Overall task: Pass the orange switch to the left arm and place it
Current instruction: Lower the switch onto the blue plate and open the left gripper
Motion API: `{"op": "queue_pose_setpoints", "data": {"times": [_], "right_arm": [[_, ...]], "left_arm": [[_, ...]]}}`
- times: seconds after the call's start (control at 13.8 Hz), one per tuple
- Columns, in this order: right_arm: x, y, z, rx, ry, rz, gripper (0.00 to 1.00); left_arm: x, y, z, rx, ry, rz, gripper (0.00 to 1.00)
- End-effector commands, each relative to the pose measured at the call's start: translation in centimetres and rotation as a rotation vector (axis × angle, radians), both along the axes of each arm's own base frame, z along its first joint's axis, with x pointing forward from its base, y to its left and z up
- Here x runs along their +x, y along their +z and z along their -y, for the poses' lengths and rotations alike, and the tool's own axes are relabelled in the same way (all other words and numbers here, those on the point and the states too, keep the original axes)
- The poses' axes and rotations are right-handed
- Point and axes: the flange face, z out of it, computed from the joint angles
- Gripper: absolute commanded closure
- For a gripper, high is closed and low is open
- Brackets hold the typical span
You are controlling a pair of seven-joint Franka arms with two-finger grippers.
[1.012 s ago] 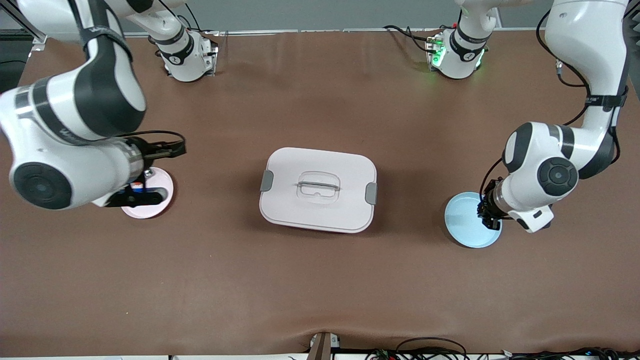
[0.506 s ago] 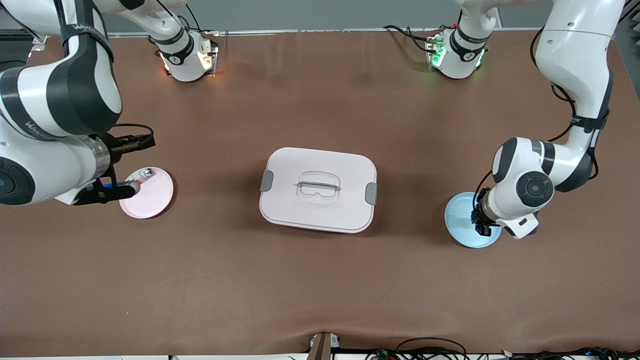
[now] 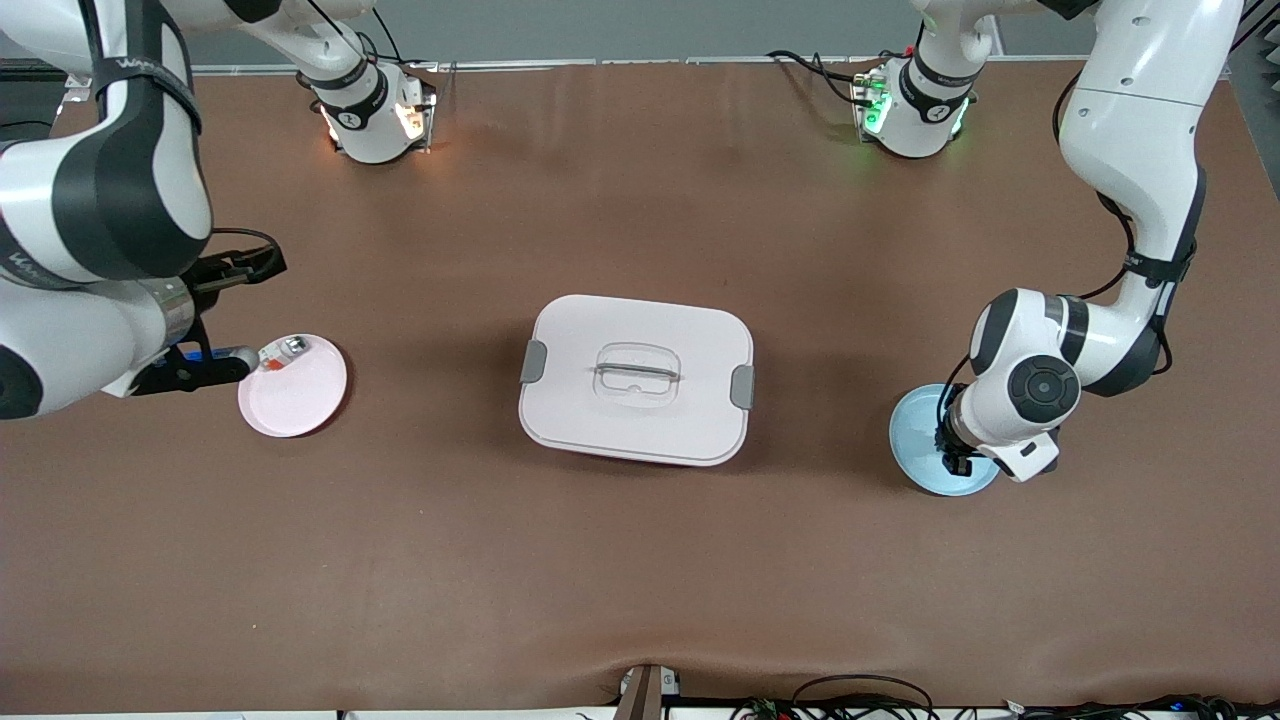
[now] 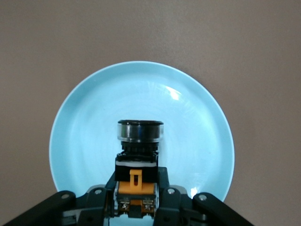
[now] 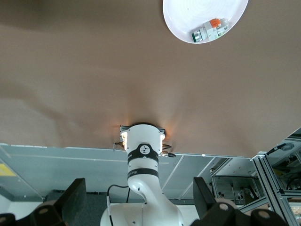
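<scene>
Brown tabletop, two arms, two plates, one box.
Left claw grips the one orange switch over the blue plate; one white box sits mid-table; the pink plate holds one silver-and-red item; right claw, fingers spread, hangs beside that plate.

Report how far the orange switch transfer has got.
Done: the left gripper is shut on the orange switch over the blue plate. In hand: little else; the right gripper is beside the pink plate, which holds a small silver-and-red item. Left: letting go of the switch on the blue plate.
</scene>
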Motion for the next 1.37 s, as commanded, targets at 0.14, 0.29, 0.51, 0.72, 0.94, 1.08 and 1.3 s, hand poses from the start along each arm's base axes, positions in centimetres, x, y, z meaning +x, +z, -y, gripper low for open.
{"op": "queue_pose_setpoints", "data": {"times": [0.14,0.29,0.51,0.72,0.94,1.08,1.3], "right_arm": [[-0.2,-0.6,1.6,0.012,0.015,-0.031,0.0],[-0.3,-2.3,1.7,0.002,0.012,-0.075,0.0],[-0.4,-3.6,3.4,-0.007,-0.012,-0.104,0.0],[0.2,-2.4,7.7,0.012,-0.074,-0.053,0.0],[0.2,-1.9,7.9,0.014,-0.077,-0.041,0.0],[0.5,0.4,7.2,0.019,-0.065,0.047,0.0],[0.1,2.9,6.5,0.017,-0.06,0.118,0.0]], "left_arm": [[-0.9,-1.4,-0.6,0.01,-0.015,0.043,1.0],[-1.4,-1.8,-0.7,0.014,-0.027,0.048,1.0],[-1.8,-2.4,-1.6,0.003,-0.024,0.065,1.0],[-1.8,-2.5,-2.2,0.011,-0.026,0.068,1.0],[-1.8,-2.5,-2.5,0.016,-0.03,0.069,1.0],[-1.9,-2.6,-2.5,0.019,-0.041,0.066,0.74],[-1.8,-2.6,-2.5,0.016,-0.046,0.068,0.0]]}}
